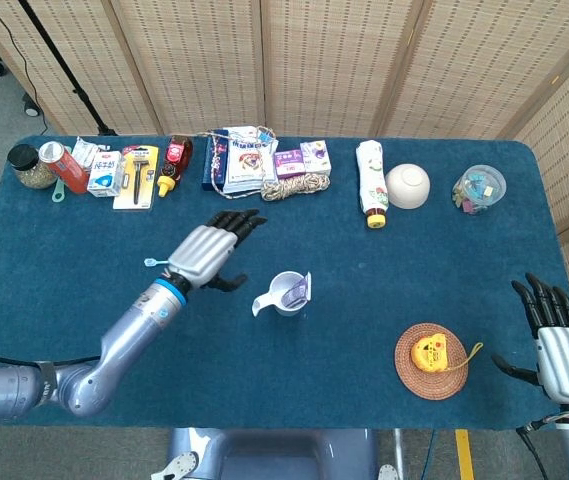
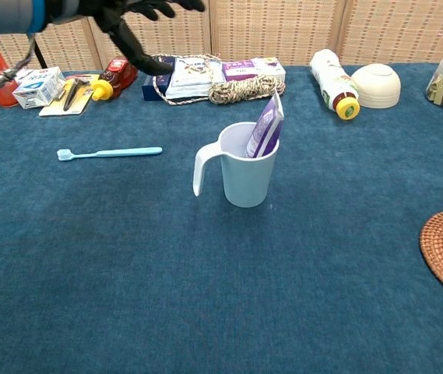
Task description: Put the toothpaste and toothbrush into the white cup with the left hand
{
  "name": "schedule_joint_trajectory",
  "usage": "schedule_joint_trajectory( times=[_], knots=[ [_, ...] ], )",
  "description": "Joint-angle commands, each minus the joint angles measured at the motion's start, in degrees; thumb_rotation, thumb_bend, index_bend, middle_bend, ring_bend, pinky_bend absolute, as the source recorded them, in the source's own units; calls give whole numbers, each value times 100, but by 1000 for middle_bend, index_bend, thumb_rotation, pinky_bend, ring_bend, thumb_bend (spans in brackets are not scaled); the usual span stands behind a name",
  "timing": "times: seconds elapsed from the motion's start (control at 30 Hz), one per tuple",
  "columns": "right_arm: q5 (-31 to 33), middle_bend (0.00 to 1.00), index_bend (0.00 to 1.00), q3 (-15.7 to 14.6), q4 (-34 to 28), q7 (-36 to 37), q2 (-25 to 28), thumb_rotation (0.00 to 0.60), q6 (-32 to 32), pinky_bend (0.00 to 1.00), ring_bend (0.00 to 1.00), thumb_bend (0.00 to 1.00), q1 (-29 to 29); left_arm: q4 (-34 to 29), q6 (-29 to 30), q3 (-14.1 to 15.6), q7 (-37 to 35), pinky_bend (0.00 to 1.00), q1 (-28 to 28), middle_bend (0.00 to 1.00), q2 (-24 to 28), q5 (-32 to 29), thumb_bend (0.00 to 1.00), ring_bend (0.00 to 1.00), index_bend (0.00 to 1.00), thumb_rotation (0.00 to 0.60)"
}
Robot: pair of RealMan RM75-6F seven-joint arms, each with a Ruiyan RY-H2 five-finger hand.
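Note:
The white cup (image 1: 286,294) (image 2: 245,165) stands upright at the table's middle with its handle to the left. A purple toothpaste tube (image 1: 301,291) (image 2: 265,129) leans inside it against the right rim. The light blue toothbrush (image 2: 109,153) lies flat on the cloth left of the cup; in the head view only its brush end (image 1: 152,263) shows beside my left hand. My left hand (image 1: 208,248) (image 2: 131,23) hovers above the toothbrush with fingers spread, holding nothing. My right hand (image 1: 557,339) stays open at the table's near right corner.
Along the back edge lie a can (image 1: 63,166), small boxes (image 1: 105,173), a razor pack (image 1: 139,175), a red bottle (image 1: 174,160), packets (image 1: 244,158), a rope coil (image 1: 297,185), a white bottle (image 1: 370,183), a bowl (image 1: 407,186) and a plastic jar (image 1: 478,189). A woven coaster with a yellow toy (image 1: 431,358) sits near right.

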Motion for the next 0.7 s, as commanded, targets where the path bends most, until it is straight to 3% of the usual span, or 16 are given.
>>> schedule_joint_trajectory(
  times=[0.03,0.13,0.27,0.4,0.7],
  knots=[
    [-34,0,0,-14,-13,-10,4,600,7,0,0,0,1,552,399,345,386,0,329,0,7,-419,309,0,238,600],
    [-83,0,0,-31,-22,-31,-5,600,20,0,0,0,3,1050,390,462,398,0,468,0,-267,-608,310,0,346,600],
    [-138,0,0,-55,-33,-44,-14,600,14,0,0,0,12,1748,273,466,262,0,615,0,-761,-744,333,0,410,600],
    [-144,0,0,-58,-42,-52,-16,600,-2,0,0,0,24,2244,73,392,88,0,699,0,-1172,-724,388,0,421,600],
    [-42,0,0,-42,-10,10,-3,600,-132,0,0,0,79,3068,-93,206,411,0,618,0,-2041,-850,395,0,425,600]
  ],
)
